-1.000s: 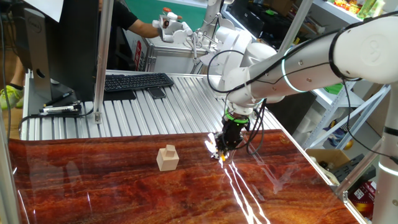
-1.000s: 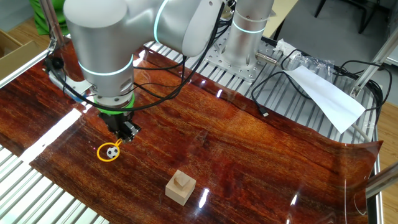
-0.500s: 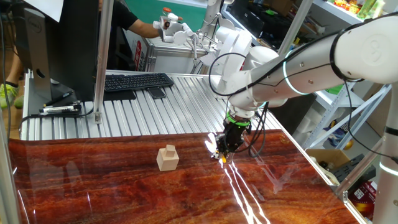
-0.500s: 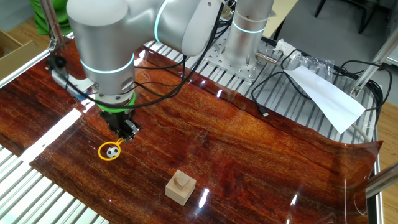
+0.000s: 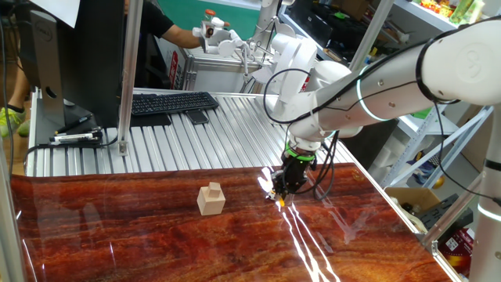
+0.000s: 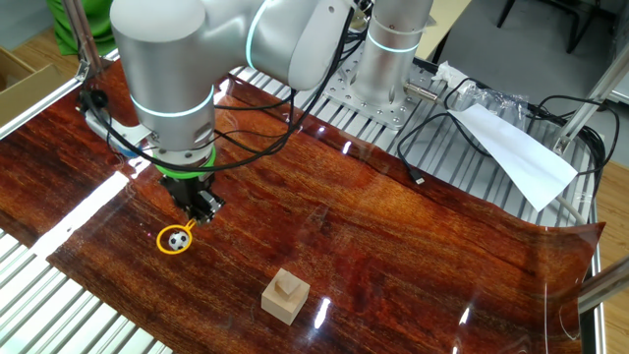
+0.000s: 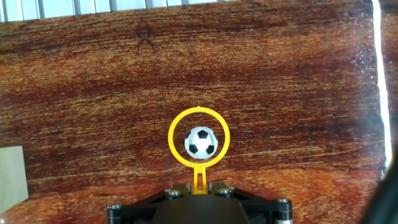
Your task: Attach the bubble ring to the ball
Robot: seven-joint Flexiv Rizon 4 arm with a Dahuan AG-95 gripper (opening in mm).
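One Flexiv arm (image 6: 167, 69) reaches down to a glossy, red-brown wood-grain tabletop (image 6: 393, 246), its gripper (image 6: 201, 211) pointing straight down. In the hand view the bubble ring (image 7: 199, 138), a bright yellow loop with a finely ribbed rim and a short straight stem, is held above the wood. Its stem runs back toward the camera and disappears between the black jaws at the lower edge of the picture; the jaws stand nearly together, clamped on that stem. The ball (image 7: 201, 142), a small sphere with a black-and-white football pattern, is seen inside the loop, encircled by it on all sides, slightly low of centre; whether it touches the rim cannot be told.

The other fixed view shows the same arrangement from the side opposite the arm's base: the ring (image 6: 175, 239) with the ball (image 6: 177, 238) within it, just beside and below the gripper tip, near the tabletop's edge where a bright strip of reflected light crosses the wood. A pale wooden block (image 6: 285, 296) with a small raised piece on top rests well apart from the ring.

In one fixed view the gripper (image 5: 283, 190) is seen low over the tabletop, the yellow ring only a small patch at its tip, and the block (image 5: 210, 198) stands to its left. A black keyboard (image 5: 174, 102) lies on the ribbed metal surface beyond.
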